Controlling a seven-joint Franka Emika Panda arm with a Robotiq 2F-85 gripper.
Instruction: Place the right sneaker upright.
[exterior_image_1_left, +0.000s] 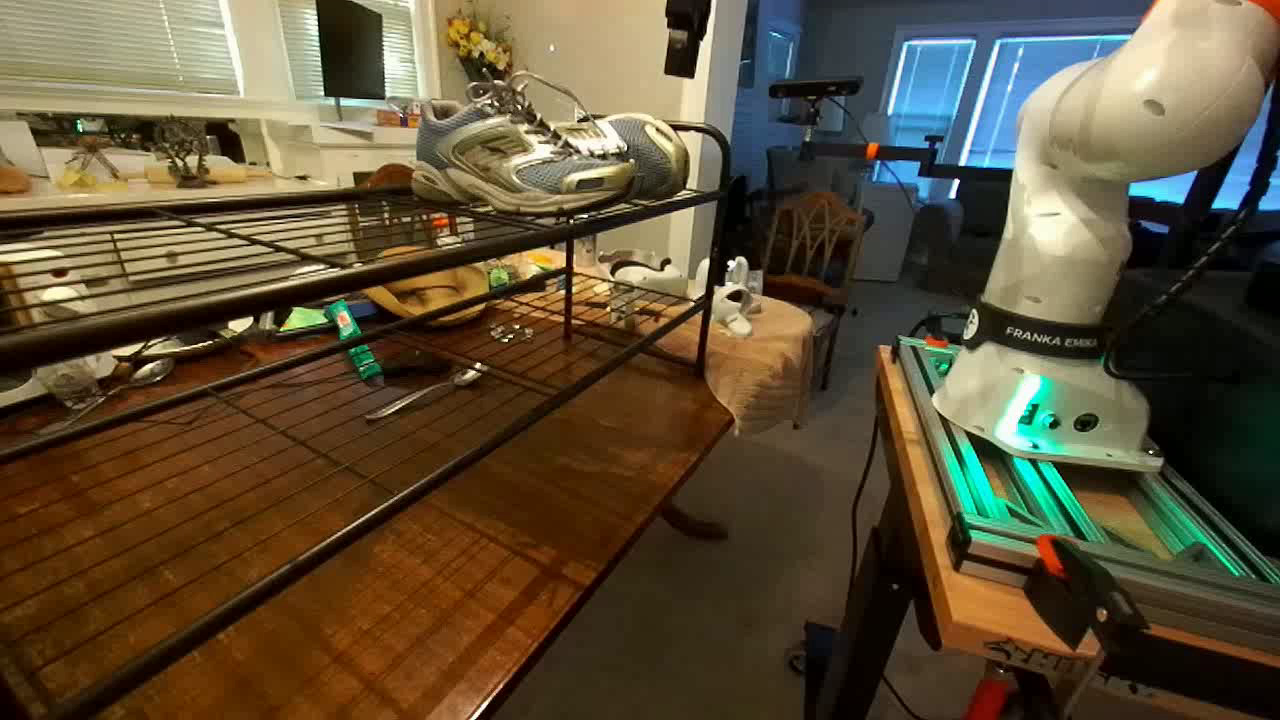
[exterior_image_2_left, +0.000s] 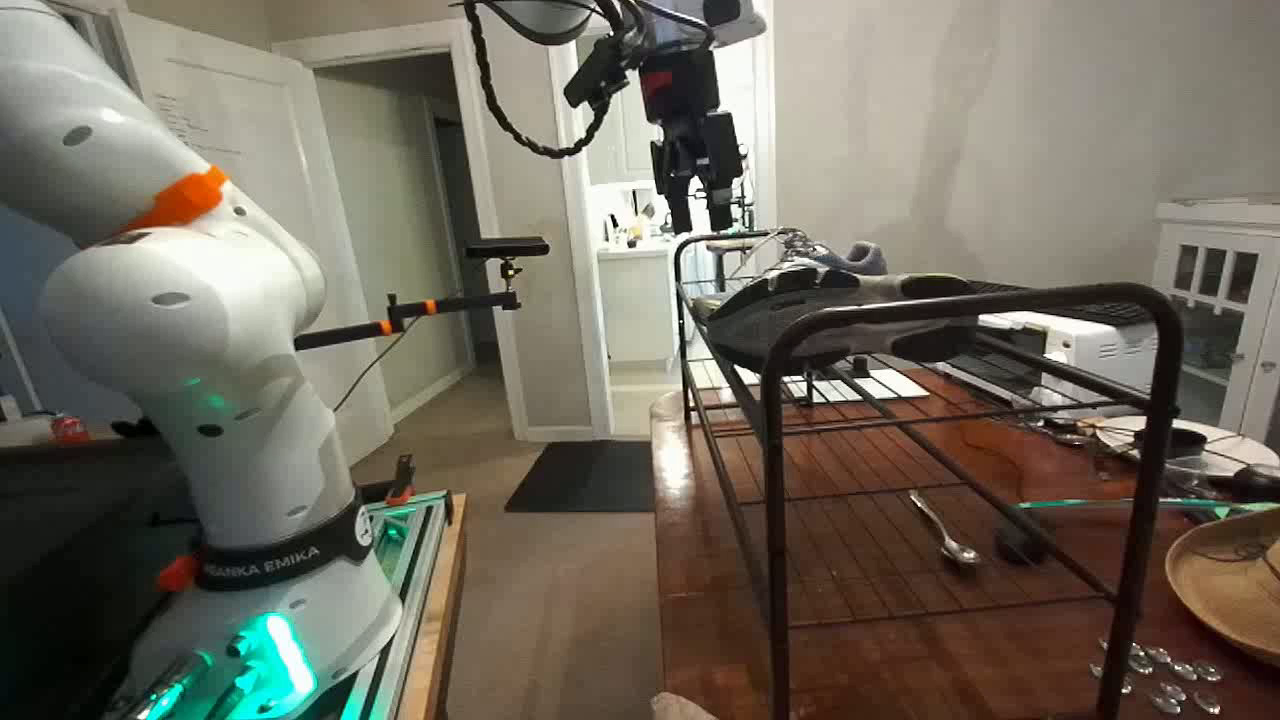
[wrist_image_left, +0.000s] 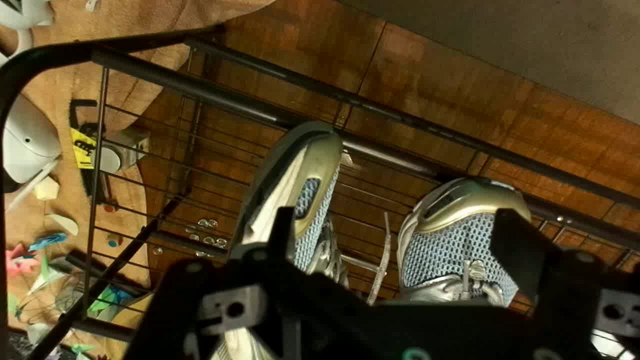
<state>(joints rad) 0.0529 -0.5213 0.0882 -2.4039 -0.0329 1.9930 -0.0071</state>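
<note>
The right sneaker (wrist_image_left: 287, 185) is lying on its side below your pincer (exterior_image_2_left: 701, 220), which hangs clear of it, spread wide and empty, and you're looking at blue-grey mesh, dark sole, golden toe, with one black rack (exterior_image_2_left: 776, 480) carrying two sneakers, this one and its upright twin (wrist_image_left: 455, 245).

the right sneaker (wrist_image_left: 302, 196) and its twin (wrist_image_left: 450, 245) share blue-grey mesh and gold-toned toes; the table (exterior_image_1_left: 600, 470) is reddish-brown.
</note>
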